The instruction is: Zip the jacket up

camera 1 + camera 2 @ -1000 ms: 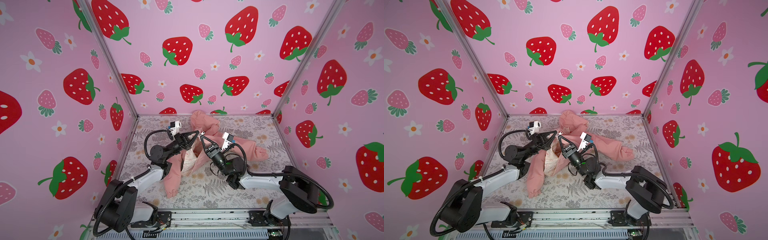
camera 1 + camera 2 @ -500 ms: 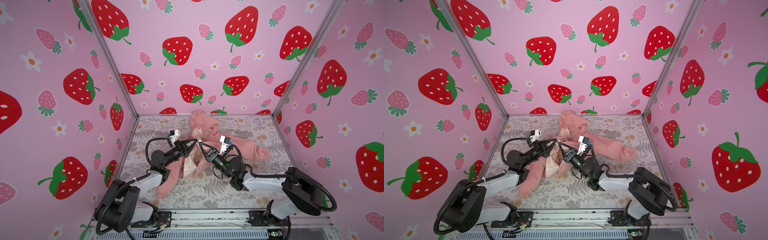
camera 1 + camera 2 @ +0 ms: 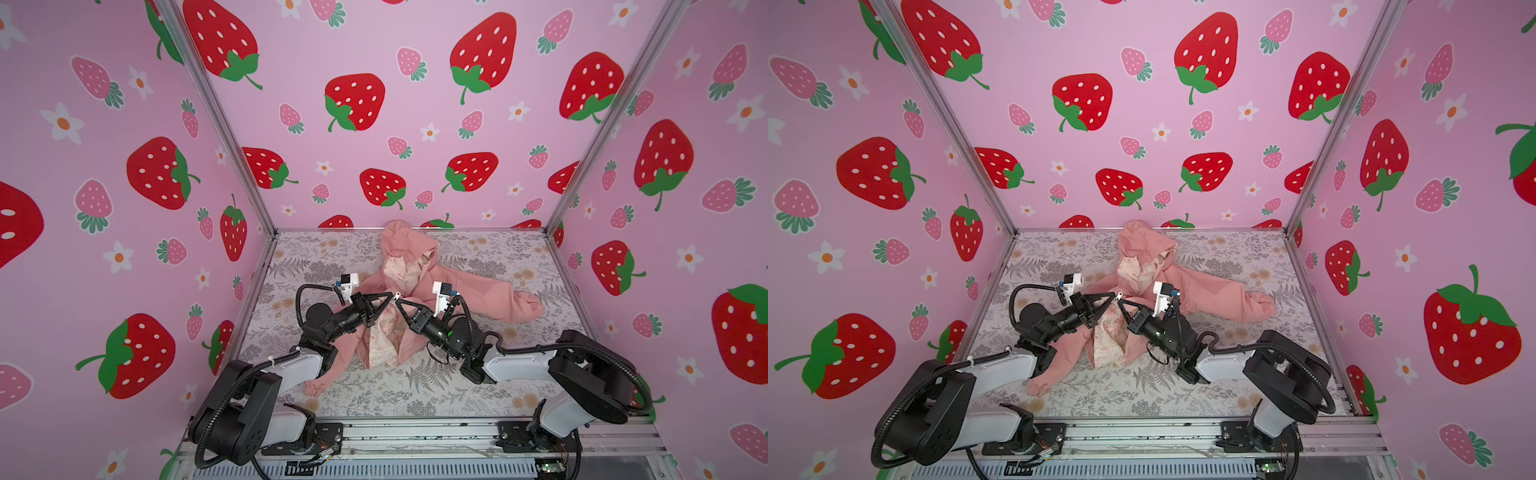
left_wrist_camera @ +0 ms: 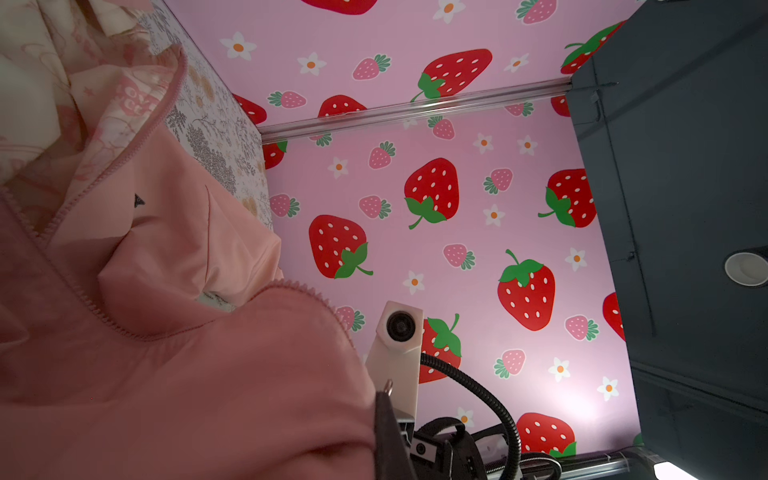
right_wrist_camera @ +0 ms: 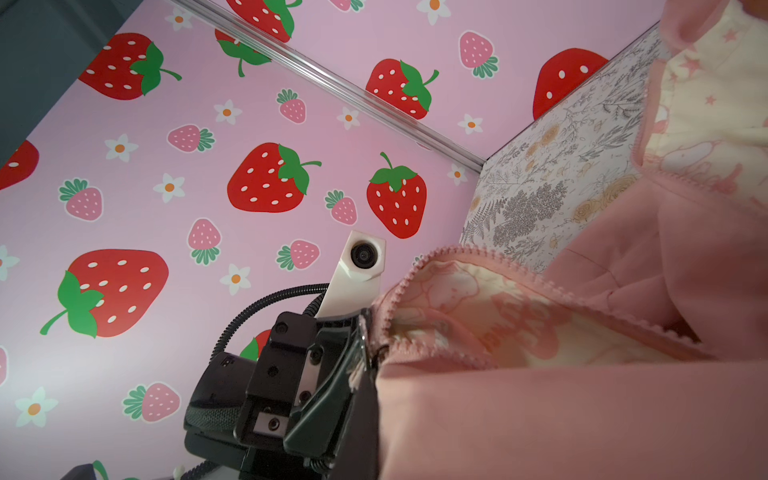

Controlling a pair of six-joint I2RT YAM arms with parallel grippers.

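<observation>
In both top views the jacket (image 3: 478, 293) (image 3: 1208, 291) was found at the middle of the floral mat (image 3: 478, 390). Its hood lay toward 12 o'clock, one sleeve was spread toward 3 o'clock and the other trailed toward 7 o'clock. The front was seen open, with the cream printed lining (image 3: 384, 336) laid bare. The left gripper (image 3: 390, 296) was reached in from 8 o'clock and the right gripper (image 3: 399, 302) from 4 o'clock. Both were clenched, tips almost touching, with the front edges lifted between them. A small silver tab (image 3: 397, 296) was seen where they met; which tip held it could not be told.

In the left wrist view the salmon cloth was draped close to the lens, and two lines of pink zipper teeth (image 4: 95, 311) were shown apart and unjoined. The right gripper (image 4: 382, 401) was seen pinched shut at the cloth's edge, with the silver tab (image 4: 388, 385) just beside its tip.

In the right wrist view the left gripper (image 5: 363, 332) was seen clamped on the toothed edge, with lining visible behind the curling teeth.

The step in hand was judged to be the mating of the two zipper ends. It would be done well if both edges were kept taut and level, the pin fed squarely into the slider, and the base held firm while the tab was drawn toward 12 o'clock. Slack cloth or lining could be caught in the teeth. The jacket appeared soft, thin and creased, with gathered cuffs.
</observation>
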